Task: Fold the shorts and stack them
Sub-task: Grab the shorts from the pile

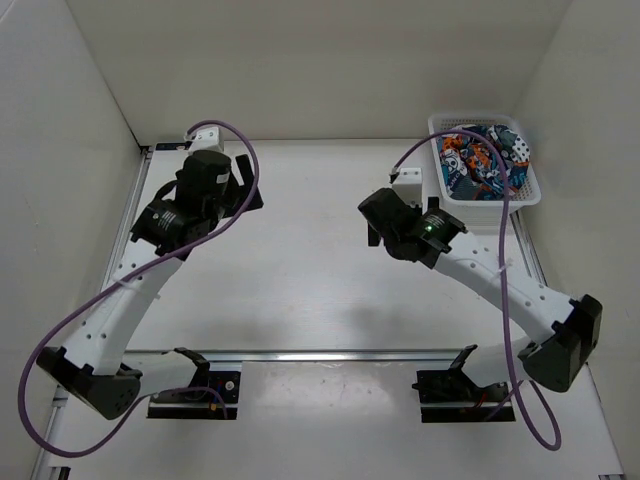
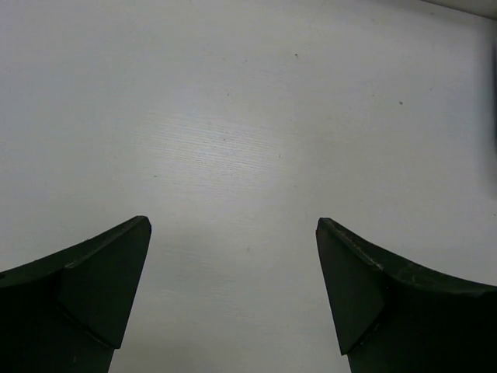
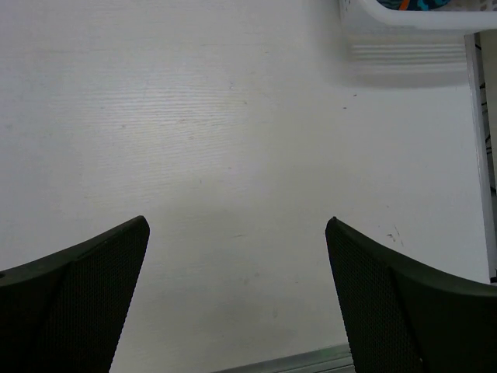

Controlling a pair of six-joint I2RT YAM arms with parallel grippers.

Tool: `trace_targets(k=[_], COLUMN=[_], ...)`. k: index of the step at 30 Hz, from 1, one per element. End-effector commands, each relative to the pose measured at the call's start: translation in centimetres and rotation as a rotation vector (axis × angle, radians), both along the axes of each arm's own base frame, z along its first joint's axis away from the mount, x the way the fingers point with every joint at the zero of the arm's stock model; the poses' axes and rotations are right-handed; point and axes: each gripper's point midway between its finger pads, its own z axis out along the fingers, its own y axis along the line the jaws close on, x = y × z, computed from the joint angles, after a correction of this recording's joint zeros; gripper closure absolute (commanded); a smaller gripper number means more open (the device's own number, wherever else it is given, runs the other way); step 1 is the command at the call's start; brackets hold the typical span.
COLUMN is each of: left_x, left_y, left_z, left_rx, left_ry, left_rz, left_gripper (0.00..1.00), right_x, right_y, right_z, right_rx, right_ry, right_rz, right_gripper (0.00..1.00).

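Observation:
The patchwork-print shorts (image 1: 482, 160) lie bunched inside the white mesh basket (image 1: 532, 190) at the table's far right; a sliver of them shows at the top of the right wrist view (image 3: 411, 4). My left gripper (image 1: 252, 196) is open and empty over bare table at the far left; its fingers (image 2: 93, 287) stand wide apart. My right gripper (image 1: 374, 222) is open and empty over the table, left of the basket; its fingers (image 3: 388, 295) are spread with nothing between them.
The white basket's front rim (image 3: 404, 15) is at the top right of the right wrist view. White walls close the table on the left, back and right. A metal rail (image 1: 330, 355) runs across the near side between the arm bases.

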Motion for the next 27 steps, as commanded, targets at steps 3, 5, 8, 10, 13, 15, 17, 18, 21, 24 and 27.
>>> trace_targets(k=[3,5,8,10,13,15,17,18,21,24,27], left_x=[-0.9,-1.1,-1.3,-1.7,-2.6,-2.9,-3.7,-3.9,-4.7,-5.0,-4.9], left_y=[-1.1,-1.6,-1.6,-1.9,-1.4,-1.5,-1.0,-0.9,-0.4,0.4,0.5], left_z=[0.5,0.9,0.8,0.5,0.5,0.3,0.1,0.4,0.3,-0.6,-1.5], left_rx=[-0.011,-0.019,-0.014,-0.031,-0.045,-0.056,-0.057,-0.061,-0.077,-0.073,-0.079], left_ry=[-0.025,-0.029,-0.028,-0.019,-0.028,-0.022,-0.025,-0.035,-0.045,-0.036,-0.018], left_rz=[-0.115,-0.149,-0.164,-0.178,-0.172,-0.175,-0.176,-0.176,-0.158,-0.115,-0.093], left_gripper=[0.00,0.00,0.00,0.00,0.00,0.00,0.00,0.00,0.00,0.00,0.00], right_x=[1.2,1.5,1.8,2.9,4.6,5.9,8.0,9.0,11.4,16.0,19.5], right_y=[0.4,0.8,0.8,0.0,-1.3,-3.7,-7.1,-8.1,-12.4,-17.2,-19.7], right_z=[2.3,2.4,2.7,2.6,3.5,3.1,3.5,3.1,4.2,3.8,3.3], right_rx=[-0.006,-0.012,-0.022,0.011,0.122,0.201,0.242,0.251,0.345,0.423,0.434], right_ry=[-0.048,-0.044,-0.041,-0.024,-0.020,0.020,0.019,0.037,0.016,0.013,0.017], right_rz=[-0.004,0.017,0.044,0.034,0.055,0.020,-0.062,-0.081,-0.176,-0.279,-0.324], right_gripper=[0.01,0.01,0.01,0.01,0.01,0.01,0.01,0.01,0.01,0.01,0.01])
